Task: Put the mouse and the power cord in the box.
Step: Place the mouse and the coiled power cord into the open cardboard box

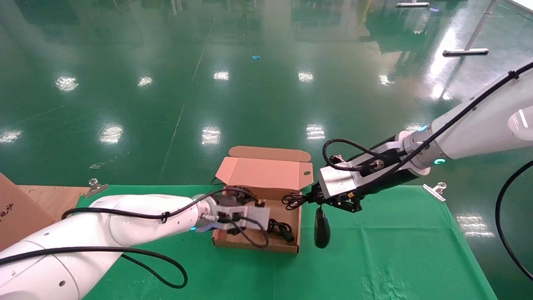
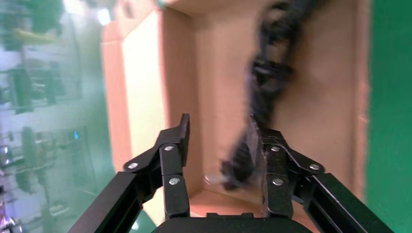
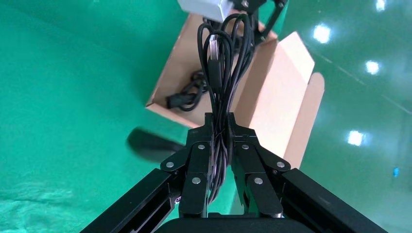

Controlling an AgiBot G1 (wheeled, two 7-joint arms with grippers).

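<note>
The brown box (image 1: 255, 246) lies open mid-table, its lid (image 1: 266, 171) standing up at the back. The power cord (image 1: 281, 229) lies coiled inside it. My left gripper (image 1: 268, 218) hovers over the box, open; in the left wrist view (image 2: 219, 124) the blurred cord (image 2: 269, 73) runs past one finger over the box floor (image 2: 325, 107). My right gripper (image 1: 310, 198) is shut on the mouse's bundled thin cable (image 3: 223, 53). The black mouse (image 1: 322, 228) dangles below it, just outside the box's right wall, and shows blurred (image 3: 153, 144) over the cloth.
A green cloth (image 1: 374, 258) covers the table, held by metal clips at the far corners (image 1: 95, 185) (image 1: 435, 189). A brown board (image 1: 25, 208) lies at the left edge. Beyond the far edge is shiny green floor.
</note>
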